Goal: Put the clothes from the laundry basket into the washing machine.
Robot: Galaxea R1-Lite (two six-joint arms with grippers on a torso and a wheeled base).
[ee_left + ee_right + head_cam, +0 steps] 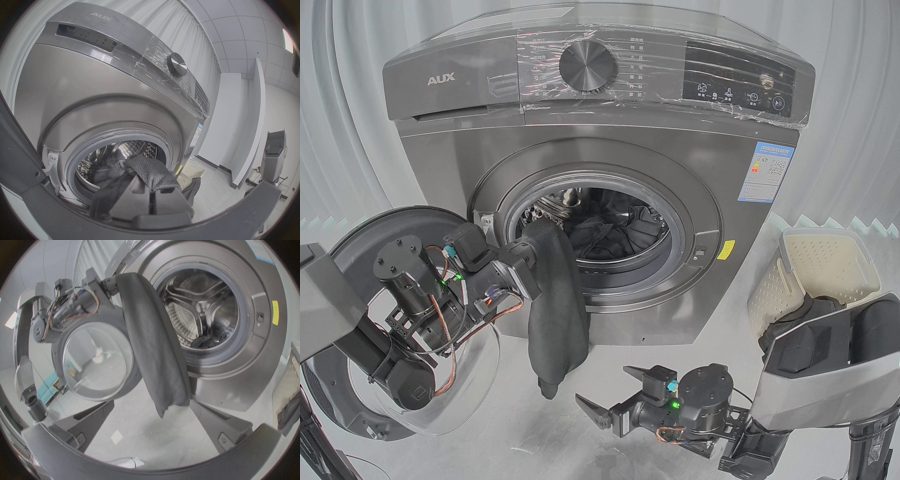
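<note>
- Got the left gripper (pixel 532 251) pinched shut on the top of a dark garment (pixel 556 300), right at the left rim of the washing machine (pixel 456 162) opening (most of the cloth hangs outside, down toward the floor).
- Looks held high to clear the lip and feed into the drum (pixel 184 318), already holding dark clothes.
- Spotted the right gripper (pixel 603 384) low near the floor, fingers spread wide, gripping nothing, just to the right of the dangling end; probably placed to lift the tail in.
- Worth noting the door (pixel 394 219) swung left, out of the loading path.
- Can't see much of the laundry basket (pixel 831 262): blocked by the right arm, with 1 dark bundle (pixel 800 315) poking out, so no telling how much remains.
- Can't make out the exact pinch point either, buried in cloth.
</note>
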